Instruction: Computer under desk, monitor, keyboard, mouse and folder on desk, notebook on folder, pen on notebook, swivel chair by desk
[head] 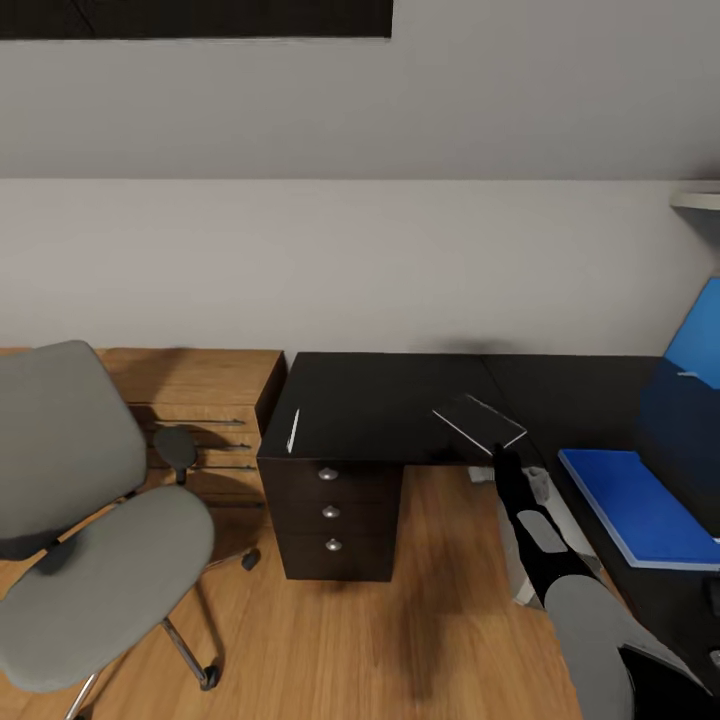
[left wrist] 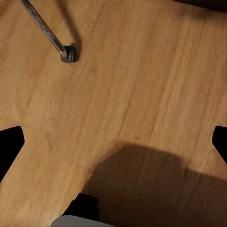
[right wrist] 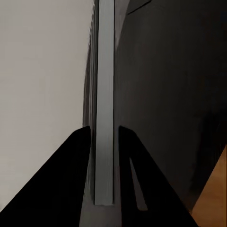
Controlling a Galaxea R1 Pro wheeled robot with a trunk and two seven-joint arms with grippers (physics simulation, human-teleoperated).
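Note:
A thin grey notebook [head: 478,422] hangs tilted just above the black desk [head: 380,400], near its front edge. My right gripper [head: 502,456] is shut on its near edge. In the right wrist view the notebook [right wrist: 104,94] runs edge-on between the two fingers of the right gripper [right wrist: 104,132]. The whitish pen [head: 293,430] lies at the desk's left end, above the drawers. On the desk's right wing rests the blue folder [head: 640,505]. The grey swivel chair [head: 90,520] stands on the floor at the left. My left gripper [left wrist: 113,142] is open over bare floor, near a chair castor [left wrist: 68,53].
A light wooden drawer unit [head: 200,410] stands between the chair and the desk. Three drawers with silver knobs [head: 330,511] fill the desk's left end. A bright blue panel [head: 700,335] rises at the far right. Wooden floor [head: 400,620] lies open in front of the desk.

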